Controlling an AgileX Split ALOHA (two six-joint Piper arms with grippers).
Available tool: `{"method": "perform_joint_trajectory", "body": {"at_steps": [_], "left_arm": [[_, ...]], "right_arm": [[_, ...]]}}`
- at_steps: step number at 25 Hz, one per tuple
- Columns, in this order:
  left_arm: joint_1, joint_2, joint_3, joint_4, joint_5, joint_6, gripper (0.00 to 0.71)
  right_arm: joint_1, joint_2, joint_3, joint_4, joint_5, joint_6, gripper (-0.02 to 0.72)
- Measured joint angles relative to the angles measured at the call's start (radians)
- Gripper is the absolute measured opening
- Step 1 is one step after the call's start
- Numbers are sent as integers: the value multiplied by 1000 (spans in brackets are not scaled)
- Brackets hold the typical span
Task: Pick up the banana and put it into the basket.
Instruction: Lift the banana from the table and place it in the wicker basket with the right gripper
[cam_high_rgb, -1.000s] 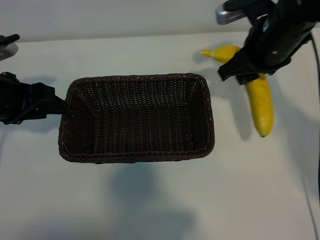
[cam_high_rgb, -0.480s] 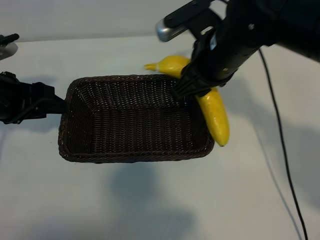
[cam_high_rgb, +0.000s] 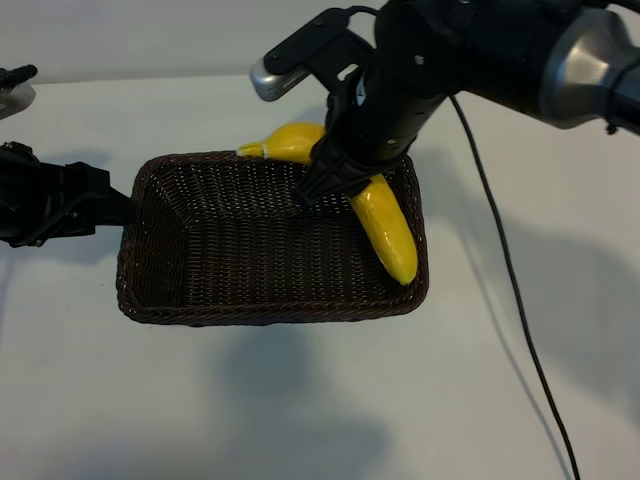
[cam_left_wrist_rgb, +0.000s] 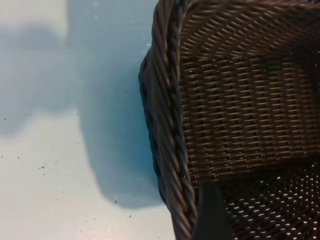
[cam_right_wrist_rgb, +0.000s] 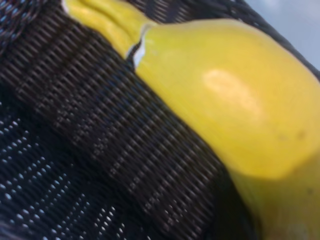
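Over the basket (cam_high_rgb: 200, 300), right jaws (cam_high_rgb: 345, 180) clench the banana (cam_high_rgb: 385, 225); its stem overhangs the far rim, so letting go now risks it hanging up. Left jaws (cam_high_rgb: 115, 210) grip basket's end wall.

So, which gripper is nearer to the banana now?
The right gripper: it is shut on the banana above the basket. The left gripper is at the basket's left end.

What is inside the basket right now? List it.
Only bare weave shows on the basket floor. The banana, held in the right gripper, hangs over its right end; that gripper covers the banana's middle.
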Motion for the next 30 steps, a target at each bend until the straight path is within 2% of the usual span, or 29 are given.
{"method": "perform_joint_trajectory", "body": {"at_steps": [4, 8, 13, 17, 23, 30], "left_arm": [[0, 0, 0, -1, 0, -1, 547], [0, 0, 0, -3, 0, 0, 547], [0, 0, 0, -3, 0, 0, 547], [0, 0, 0, -3, 0, 0, 547], [0, 0, 0, -3, 1, 0, 547], [0, 0, 0, -3, 2, 1, 547]], "right_arm": [[1, 20, -13, 27, 1, -70, 426], [1, 28, -14, 50, -7, -187, 426], [1, 28, -16, 91, -29, -446, 426], [1, 28, -16, 153, -42, -603, 426], [1, 36, -17, 272, -57, -732, 426], [28, 76, -17, 307, -71, -790, 426]]}}
